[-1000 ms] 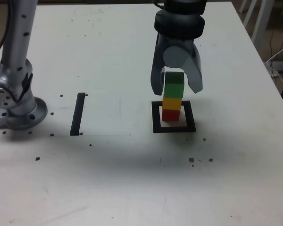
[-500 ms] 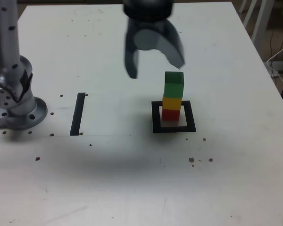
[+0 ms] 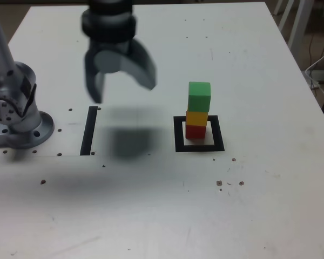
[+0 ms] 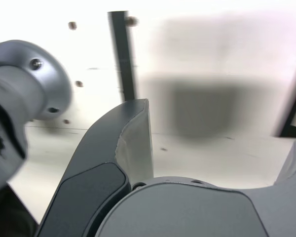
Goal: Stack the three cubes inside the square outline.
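White bench (image 3: 167, 216), matte, scattered with small dark specks. Square outline (image 3: 199, 134): thick black tape frame with white centre, lying flat toward the exterior view's right of the bench middle. Three cubes, stacked in one column standing inside the outline: red cube (image 3: 195, 131) at the bottom on the white centre, yellow cube (image 3: 196, 118) on top of it, green cube (image 3: 199, 96) uppermost; the green one sits a little off toward the exterior view's right of the two beneath, and the column stands upright. Gripper (image 3: 120, 86): dark grey, raised above the bench, well apart from the stack toward the exterior view's left, motion-blurred; its fingers (image 3: 142, 70) stand spread wide with nothing between them. A soft shadow lies on the bench below it. Straight black tape strip (image 3: 89, 130): a single line on the bench, beneath and slightly to the exterior view's left of the gripper, separate from the outline. Arm base (image 3: 16, 116): silver-grey metal, bolted at the exterior view's left edge of the bench. Wrist view: one dark finger (image 4: 123, 148) in the foreground, the tape strip (image 4: 122, 54) and the silver base (image 4: 24, 94) behind it, all blurred; a black edge at the frame border cannot be identified with certainty.
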{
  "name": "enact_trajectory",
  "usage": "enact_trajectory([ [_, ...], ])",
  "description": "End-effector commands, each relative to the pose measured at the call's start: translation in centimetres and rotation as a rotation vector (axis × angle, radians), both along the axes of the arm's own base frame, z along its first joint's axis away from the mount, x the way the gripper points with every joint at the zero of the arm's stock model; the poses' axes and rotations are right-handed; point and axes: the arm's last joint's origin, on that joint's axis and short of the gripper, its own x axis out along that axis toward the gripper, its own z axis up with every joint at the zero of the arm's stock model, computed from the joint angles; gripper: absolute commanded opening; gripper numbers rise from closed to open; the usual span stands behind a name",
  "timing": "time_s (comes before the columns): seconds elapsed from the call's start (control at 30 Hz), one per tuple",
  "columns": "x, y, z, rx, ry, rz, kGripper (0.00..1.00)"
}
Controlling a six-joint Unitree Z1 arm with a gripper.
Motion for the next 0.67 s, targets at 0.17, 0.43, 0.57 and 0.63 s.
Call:
enact_trajectory([
  [0.17, -2.3, -0.1, -2.0, -0.008, 0.026, 0.008, 0.99],
  [0.43, -4.1, -0.1, -4.0, -0.006, 0.042, 0.012, 0.99],
  [0.57, -4.8, 0.0, -5.1, -0.003, 0.052, 0.019, 0.99],
  [0.63, -5.1, 0.0, -5.5, -0.004, 0.055, 0.022, 0.99],
])
